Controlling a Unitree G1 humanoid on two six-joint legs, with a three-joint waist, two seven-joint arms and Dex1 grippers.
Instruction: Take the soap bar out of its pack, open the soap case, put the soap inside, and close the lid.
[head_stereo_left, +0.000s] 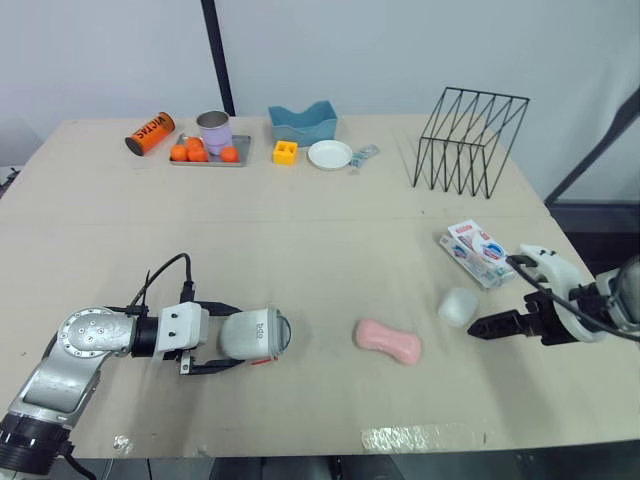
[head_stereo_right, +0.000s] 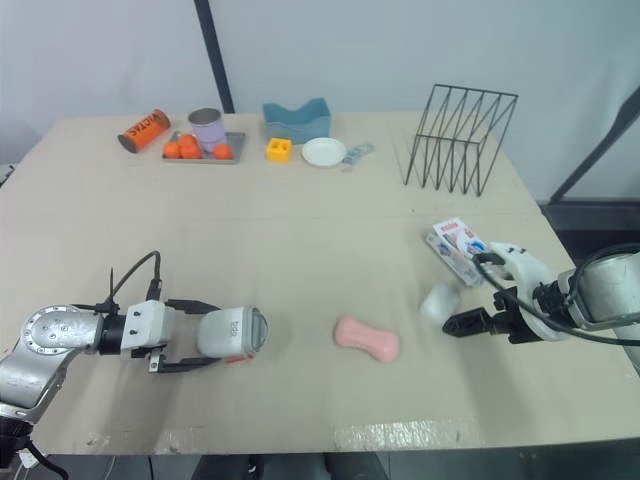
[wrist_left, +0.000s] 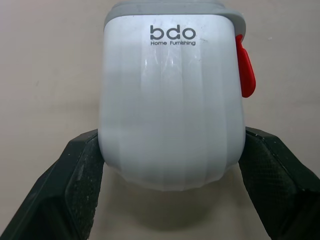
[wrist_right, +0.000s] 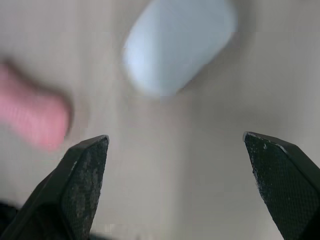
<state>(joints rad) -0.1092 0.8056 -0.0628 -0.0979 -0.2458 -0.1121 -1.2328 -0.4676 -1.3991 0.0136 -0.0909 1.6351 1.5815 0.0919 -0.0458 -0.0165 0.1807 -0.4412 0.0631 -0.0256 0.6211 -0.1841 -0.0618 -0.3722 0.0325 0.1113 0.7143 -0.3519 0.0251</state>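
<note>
- The white soap bar lies bare on the table, already out of its pack. The pack rests just beyond it, near the table's right edge.
- A pink, peanut-shaped piece lies near the soap on its left. You cannot tell what it is.
- The soap case lies well apart to the left. It is white with a grey lid and a red clasp, and the lid is shut and turned toward the soap.
- The step in hand looks like opening the case. Keep it pinned with your left arm and bring your right fingers to the red clasp. Then lift the lid without dragging the case along.
- Your left gripper is clamped on the case, one black finger pressed to each flank at the end away from the lid.
- Your right gripper hangs low just beside the soap. Its fingers are spread wider than the bar, and they hold and touch nothing.
</note>
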